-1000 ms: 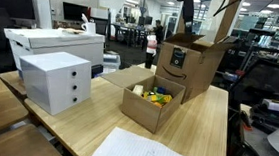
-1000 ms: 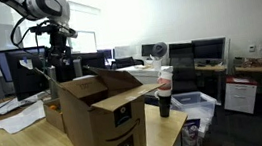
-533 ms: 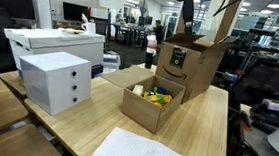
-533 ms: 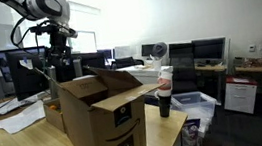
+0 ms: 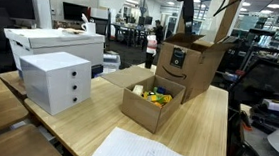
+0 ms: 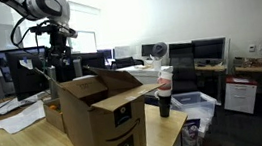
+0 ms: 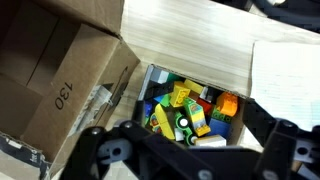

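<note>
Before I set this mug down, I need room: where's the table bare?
Bare wood lies between the white drawer unit and the small toy box, and from that box to the table edge. Also bare on both sides of the tall carton behind it.

Matt cardboard box (image 7: 60,70) (glossy plastic bricks (image 7: 190,112)), wood-grain table (image 7: 190,40)
</note>
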Robot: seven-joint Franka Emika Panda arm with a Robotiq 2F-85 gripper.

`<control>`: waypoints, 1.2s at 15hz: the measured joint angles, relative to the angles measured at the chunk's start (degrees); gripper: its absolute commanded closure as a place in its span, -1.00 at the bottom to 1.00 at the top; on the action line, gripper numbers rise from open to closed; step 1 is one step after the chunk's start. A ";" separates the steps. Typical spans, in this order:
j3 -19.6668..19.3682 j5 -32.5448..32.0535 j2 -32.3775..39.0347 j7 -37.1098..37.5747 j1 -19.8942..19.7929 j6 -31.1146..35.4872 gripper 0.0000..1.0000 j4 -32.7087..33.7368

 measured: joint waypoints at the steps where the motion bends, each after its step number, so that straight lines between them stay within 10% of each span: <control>1: 0.00 0.00 0.00 0.00 0.00 0.00 -1.00 0.00; 18: 1.05 4.76 2.90 0.36 0.21 3.55 -1.00 -1.21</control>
